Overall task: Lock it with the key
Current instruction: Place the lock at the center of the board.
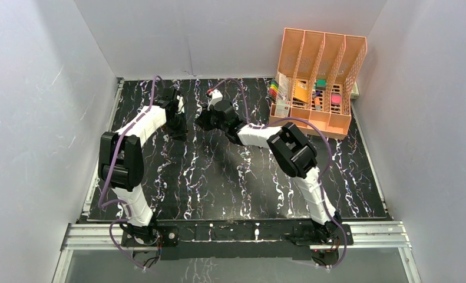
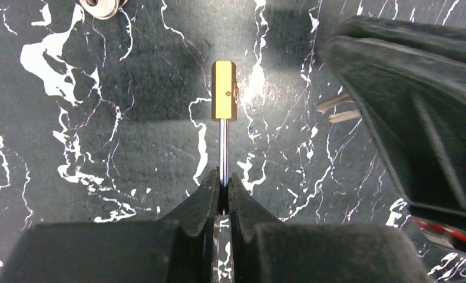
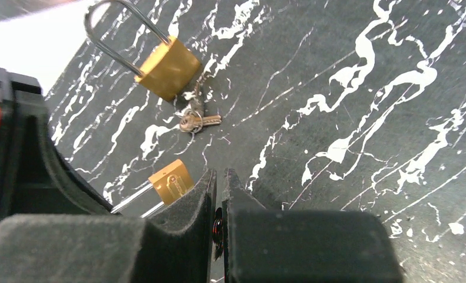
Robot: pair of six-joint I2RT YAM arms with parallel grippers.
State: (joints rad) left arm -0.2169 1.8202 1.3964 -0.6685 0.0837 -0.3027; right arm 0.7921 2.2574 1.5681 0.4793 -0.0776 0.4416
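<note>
1. Padlock (image 2: 224, 90), the small brass one, is being held left of centre toward the far part of the desk (image 1: 218, 177). The left hand (image 2: 223, 186) is clenching the near end of its steel shackle (image 2: 223, 147). I cannot tell whether the body is touching the desk.
2. Its long axis is running straight away from that hand, shackle near and body far. It is showing edge-on in the left wrist view, so no keyhole is showing.
3. Just right of the body, the right hand (image 3: 219, 177) is hovering with its fingers pressed together. Two thin key blades (image 2: 342, 115) are sticking out from its side and pointing left toward the lock, so I am judging them pinched there.
4. Those blades are lying crosswise to the lock's axis and apart from it. The right hand is probably needing to swing them round to the body's far end and line them up with that axis.
5. Farther out, a larger padlock (image 3: 168, 68) is lying with a bunch of keys (image 3: 195, 121) touching its base.
6. At the far right, an orange organiser (image 1: 319, 76) is standing.
</note>
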